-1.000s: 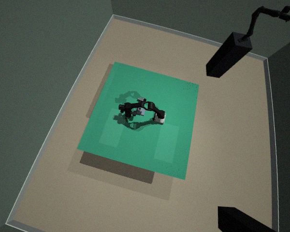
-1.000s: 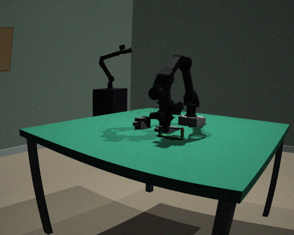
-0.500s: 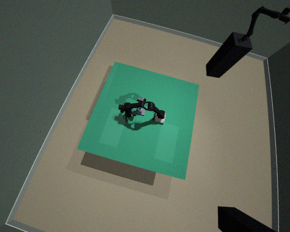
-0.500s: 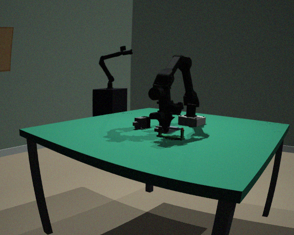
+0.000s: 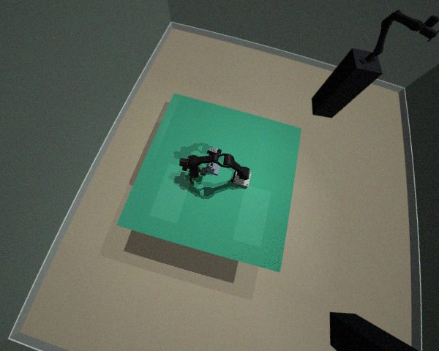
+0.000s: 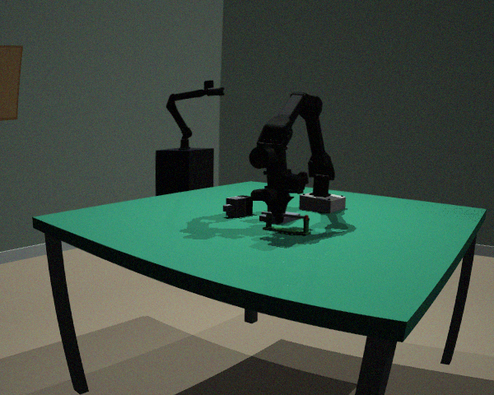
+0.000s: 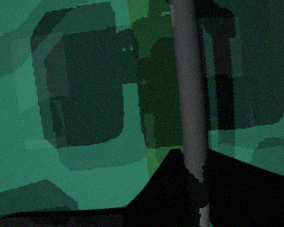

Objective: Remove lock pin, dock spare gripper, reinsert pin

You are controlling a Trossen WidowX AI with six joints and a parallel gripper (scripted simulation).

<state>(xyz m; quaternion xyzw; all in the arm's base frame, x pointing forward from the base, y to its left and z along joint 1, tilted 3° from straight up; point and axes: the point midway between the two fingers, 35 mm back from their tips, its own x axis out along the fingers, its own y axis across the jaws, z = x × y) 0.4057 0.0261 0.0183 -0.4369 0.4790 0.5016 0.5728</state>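
Note:
My gripper (image 5: 193,177) (image 6: 277,220) (image 7: 186,158) points down, low over the table, with its fingers shut on a grey rod (image 6: 293,217) (image 7: 189,85) that looks like the lock pin. The rod lies level at the top of a low two-post holder (image 6: 306,225); whether it rests on the posts is unclear. A grey block (image 5: 213,150) (image 6: 239,206) stands to one side. Another pale grey block (image 5: 213,168) with small dark parts is close by the gripper. Which is the mount and which the spare gripper is unclear; the socket's inside is hidden.
The green table (image 5: 219,121) (image 6: 174,246) carries everything. My arm's pale base (image 5: 241,179) (image 6: 323,202) is behind the gripper in the exterior view. An olive strip (image 7: 138,16) lies under the rod. Another arm on a dark pedestal (image 5: 348,82) (image 6: 183,169) stands off the table.

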